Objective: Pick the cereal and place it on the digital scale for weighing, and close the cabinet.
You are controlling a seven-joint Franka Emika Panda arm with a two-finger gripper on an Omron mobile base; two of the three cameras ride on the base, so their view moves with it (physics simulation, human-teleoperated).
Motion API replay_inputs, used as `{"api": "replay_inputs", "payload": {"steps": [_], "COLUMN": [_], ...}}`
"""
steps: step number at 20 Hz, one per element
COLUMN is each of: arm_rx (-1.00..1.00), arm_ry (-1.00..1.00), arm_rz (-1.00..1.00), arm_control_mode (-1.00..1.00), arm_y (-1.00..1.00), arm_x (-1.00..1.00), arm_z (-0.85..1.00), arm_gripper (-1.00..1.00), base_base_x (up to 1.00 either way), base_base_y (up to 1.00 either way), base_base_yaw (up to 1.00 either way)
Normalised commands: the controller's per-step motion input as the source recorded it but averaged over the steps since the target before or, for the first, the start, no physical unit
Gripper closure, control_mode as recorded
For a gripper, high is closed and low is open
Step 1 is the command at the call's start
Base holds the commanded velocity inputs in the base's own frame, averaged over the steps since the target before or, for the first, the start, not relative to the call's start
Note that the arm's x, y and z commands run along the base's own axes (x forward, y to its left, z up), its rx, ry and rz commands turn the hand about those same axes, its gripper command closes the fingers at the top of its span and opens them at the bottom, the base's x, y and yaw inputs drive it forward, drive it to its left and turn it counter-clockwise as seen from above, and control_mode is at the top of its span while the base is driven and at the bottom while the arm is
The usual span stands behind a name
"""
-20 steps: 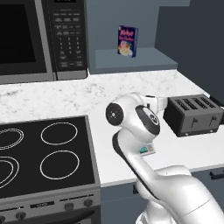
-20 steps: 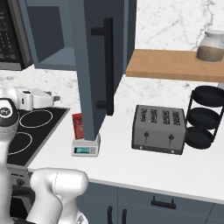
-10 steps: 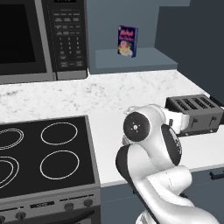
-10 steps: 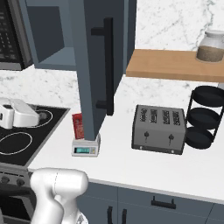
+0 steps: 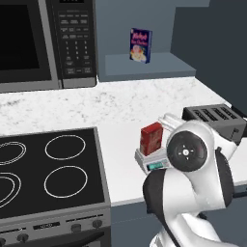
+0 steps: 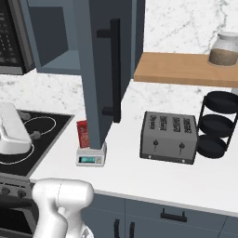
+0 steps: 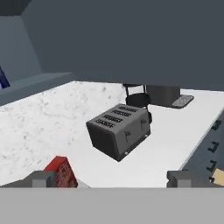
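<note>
Hand view: gripper (image 7: 112, 178) is hanging released, jaws wide apart and empty, having swung back from the cereal (image 5: 151, 138), which is standing on the digital scale (image 5: 151, 161) near the counter's (image 6: 153, 174) front edge, under the open cabinet (image 6: 102, 69) door; toaster (image 6: 168, 137) well apart.

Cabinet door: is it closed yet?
No, the cabinet door stands swung open over the counter, above the cereal on the digital scale.

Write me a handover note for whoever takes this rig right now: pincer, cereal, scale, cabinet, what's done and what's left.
Pincer: open, holding nothing, above the counter.
Cereal: upright on the digital scale, by the stove.
Cabinet: door open, swung out over the counter; blue box inside on the shelf.
Done: cereal placed for weighing.
Left: push the cabinet door shut.
</note>
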Motion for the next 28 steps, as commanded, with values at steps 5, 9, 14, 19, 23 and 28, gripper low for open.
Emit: {"api": "replay_inputs", "payload": {"steps": [5,9,14,19,23,28], "arm_rx": [0.20,0.21,0.25,0.27,0.33,0.35], "arm_ry": [-0.31,-0.31,-0.45,-0.53,-0.53,-0.65], "arm_rz": [-0.06,-0.02,-0.02,-0.01,-0.01,0.00], "arm_control_mode": [-1.00,-1.00,-1.00,-1.00,-1.00,-1.00], "arm_y": [-0.49,-0.64,-0.51,-0.29,-0.46,-0.33], "arm_x": [-0.19,-0.16,-0.69,-0.73,-0.70,-0.94], "arm_z": [0.00,-0.18,-0.42,-0.61,-0.77,-0.99], "arm_gripper": [-1.00,-1.00,-1.00,-1.00,-1.00,-1.00], "base_base_x": [0.00,0.00,0.00,0.00,0.00,0.00], "base_base_y": [0.00,0.00,0.00,0.00,0.00,0.00], "base_base_yaw": [0.00,0.00,0.00,0.00,0.00,0.00]}}
